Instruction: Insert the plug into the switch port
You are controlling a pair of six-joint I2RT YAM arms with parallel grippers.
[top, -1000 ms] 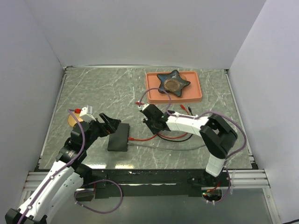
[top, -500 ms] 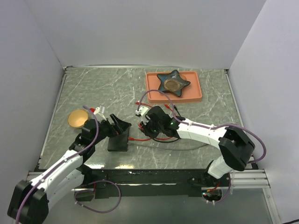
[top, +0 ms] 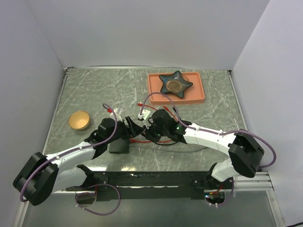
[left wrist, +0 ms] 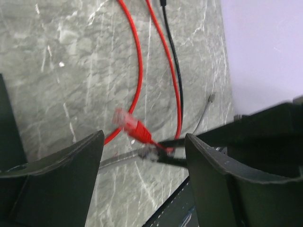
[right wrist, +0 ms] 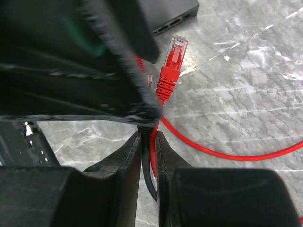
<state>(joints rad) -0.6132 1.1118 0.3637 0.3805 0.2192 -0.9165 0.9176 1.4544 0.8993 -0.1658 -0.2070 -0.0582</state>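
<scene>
Red plug point(right wrist: 171, 61) | long axis+tip twd switch point(right wrist: 166, 13) | R hand point(right wrist: 149, 138) pinches cable point(right wrist: 227, 154)

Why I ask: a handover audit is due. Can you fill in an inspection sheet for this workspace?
Surface: grey marbled tabletop with white veins.
Job's things: black switch lying flat on the table; red plug pointing at its port edge, not inserted.
Clutter: orange tray holding a dark star-shaped dish; tan bowl to the left.
Grippers: left gripper open beside the plug; right gripper shut on the red cable just behind the plug.
Cables: red cable and a black cable lying loose on the table.
Surroundings: plain pale walls; nothing else seen.
</scene>
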